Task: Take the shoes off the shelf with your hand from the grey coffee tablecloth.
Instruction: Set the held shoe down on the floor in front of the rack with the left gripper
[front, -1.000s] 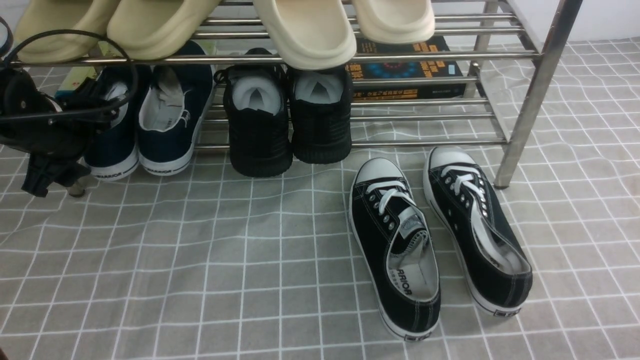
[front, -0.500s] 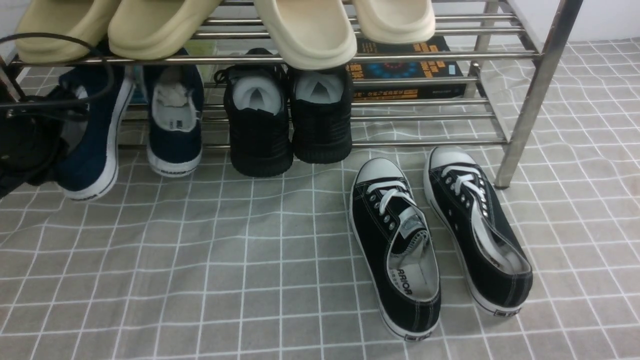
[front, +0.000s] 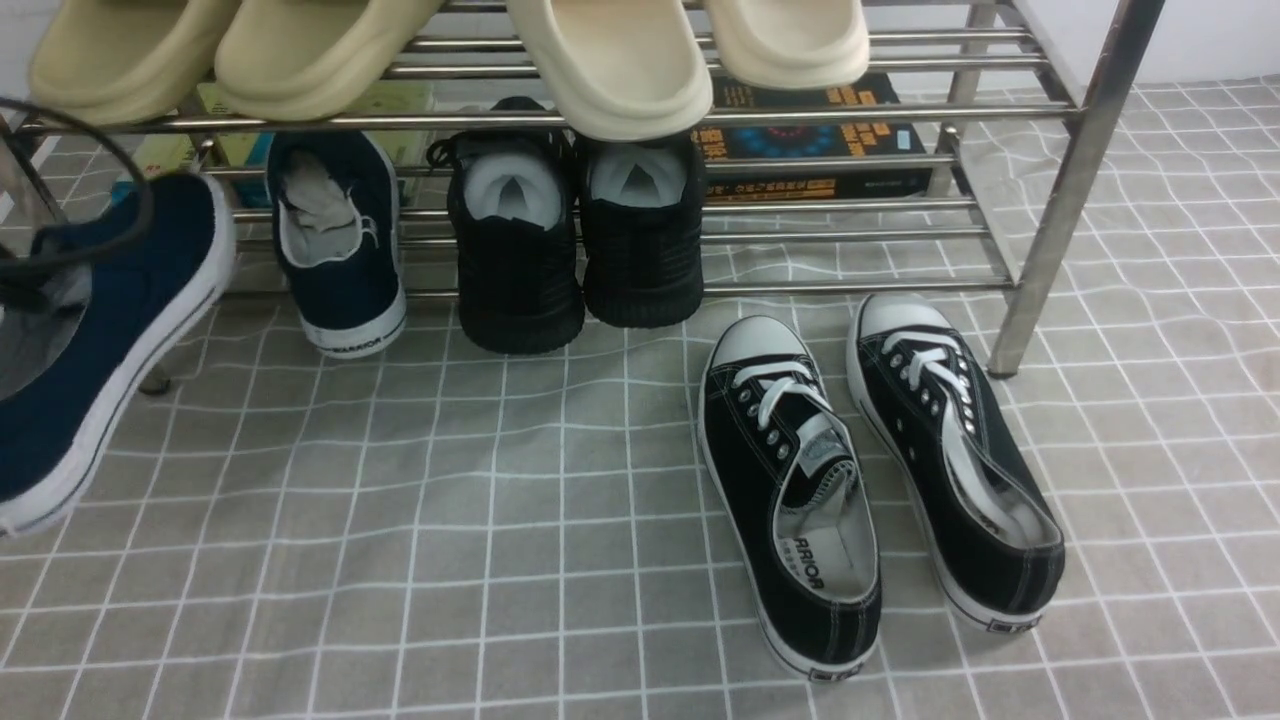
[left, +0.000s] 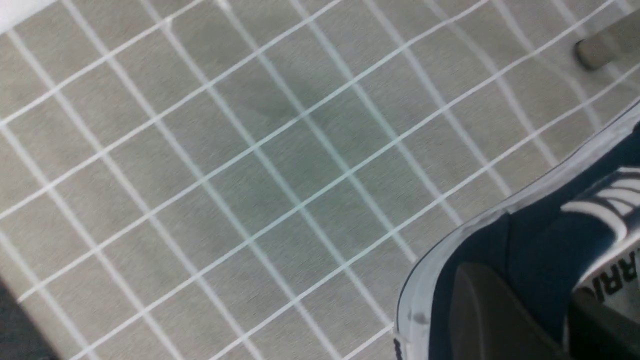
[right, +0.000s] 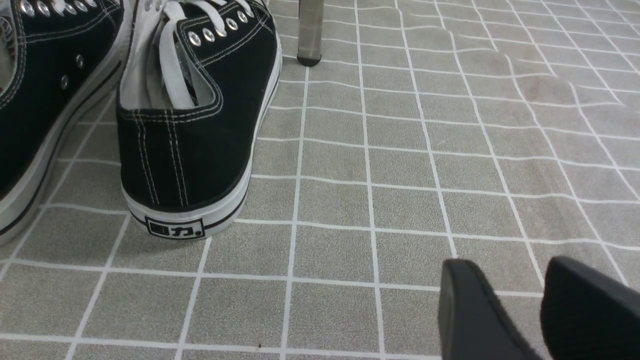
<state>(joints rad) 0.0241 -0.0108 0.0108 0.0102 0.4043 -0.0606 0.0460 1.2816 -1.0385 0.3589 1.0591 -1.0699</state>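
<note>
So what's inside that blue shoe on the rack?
Pale crumpled stuffing, likely paper, shows in the blue shoe opening. Deeper toward the toe is covered by its upper.

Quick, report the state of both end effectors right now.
Left end effector: closed on the heel of one navy slip-on shoe.
Right end effector: open, holding nothing.
</note>
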